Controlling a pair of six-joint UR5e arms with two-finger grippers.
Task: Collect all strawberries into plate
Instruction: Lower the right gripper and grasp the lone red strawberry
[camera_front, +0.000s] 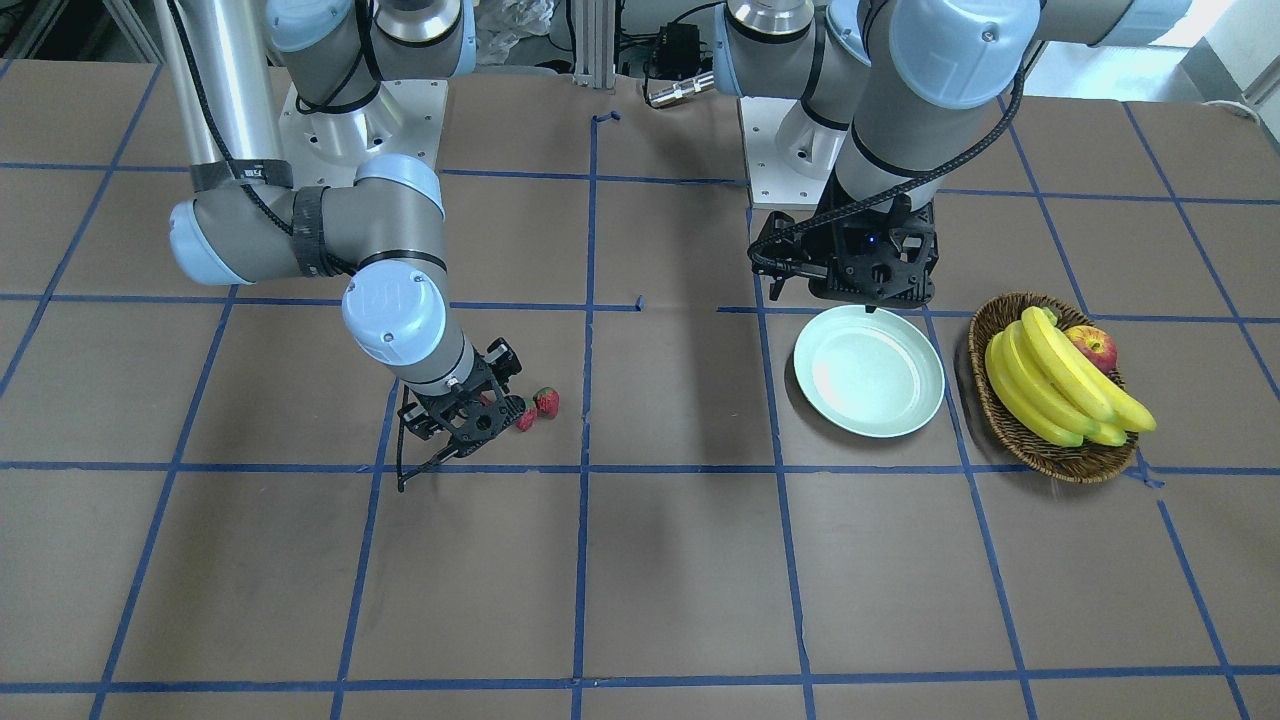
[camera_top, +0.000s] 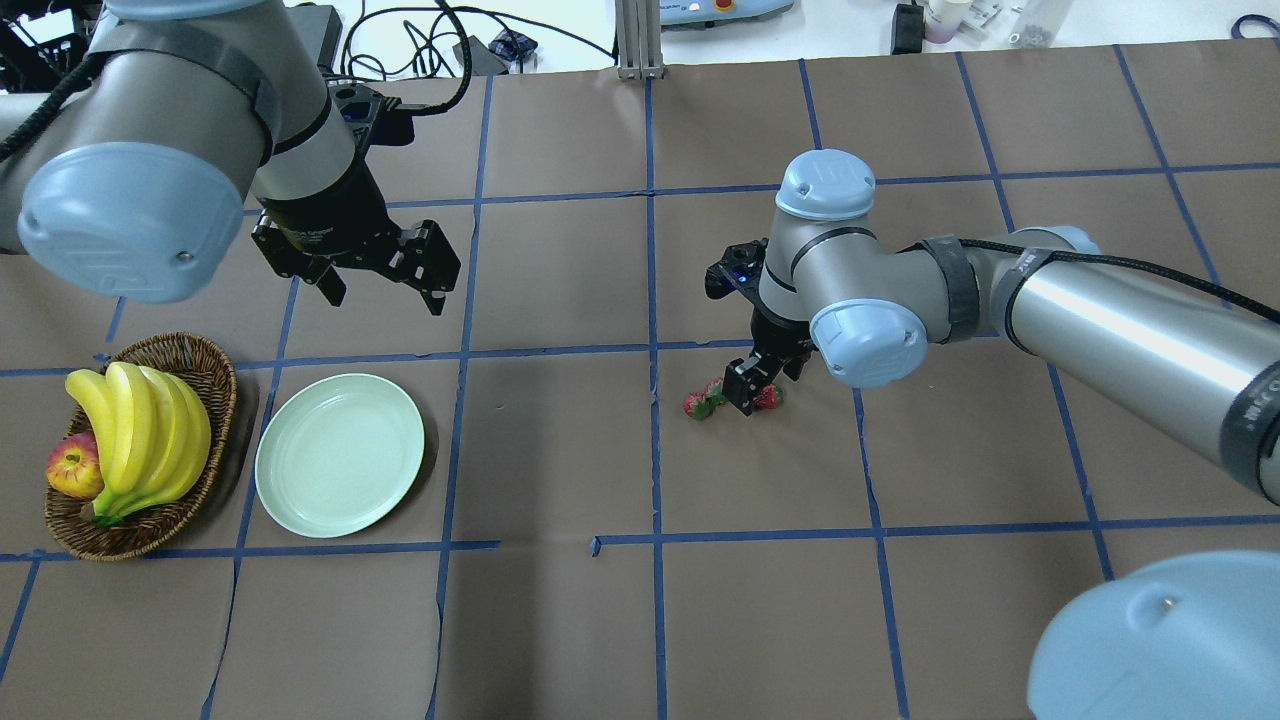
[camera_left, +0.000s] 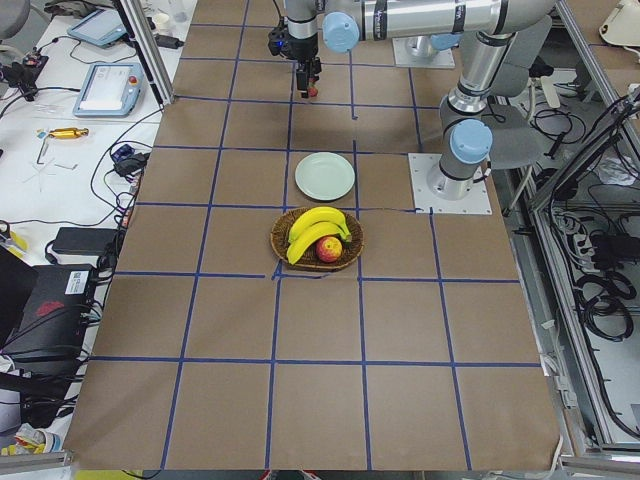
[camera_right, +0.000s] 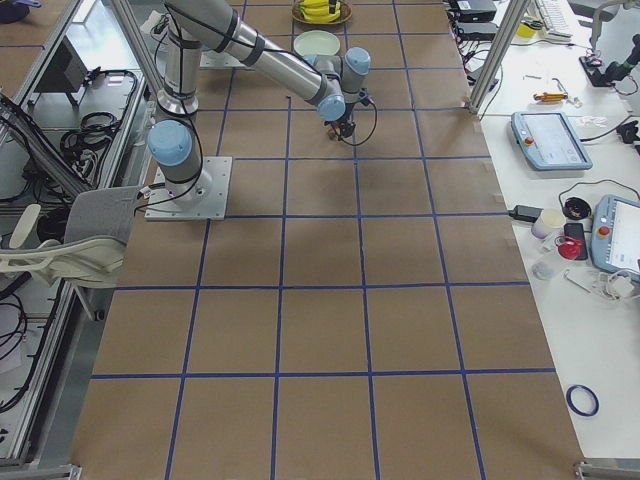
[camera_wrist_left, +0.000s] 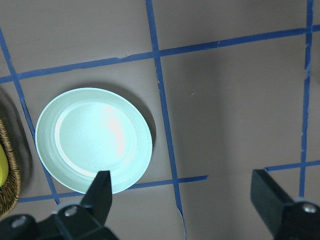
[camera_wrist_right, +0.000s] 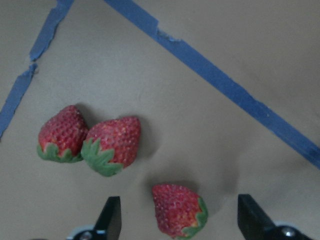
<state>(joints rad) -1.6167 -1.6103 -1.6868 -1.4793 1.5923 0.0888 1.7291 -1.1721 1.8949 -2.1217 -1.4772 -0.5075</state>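
**Red strawberries (camera_wrist_right: 114, 145) under a spread right tool (camera_wrist_right: 180, 217): first pick in hand**

Red with green caps, all three berries lay on the brown paper counter (camera_top: 560, 620). They were well apart from the pale mint plate (camera_top: 340, 455), which held nothing. The right tool hung low over them with its fingers spread. The lone strawberry (camera_wrist_right: 179, 210) sat between the fingertips, and the other two touched each other just beside it. The left tool (camera_wrist_left: 185, 197) hovered above the counter near the plate, its fingers also spread wide and holding nothing. The step in hand looked like the first pick, with no fruit yet collected. The next move probably called for a short descent and a gentle squeeze on the lone strawberry, without nudging the pair. A long carry across to the plate would follow.
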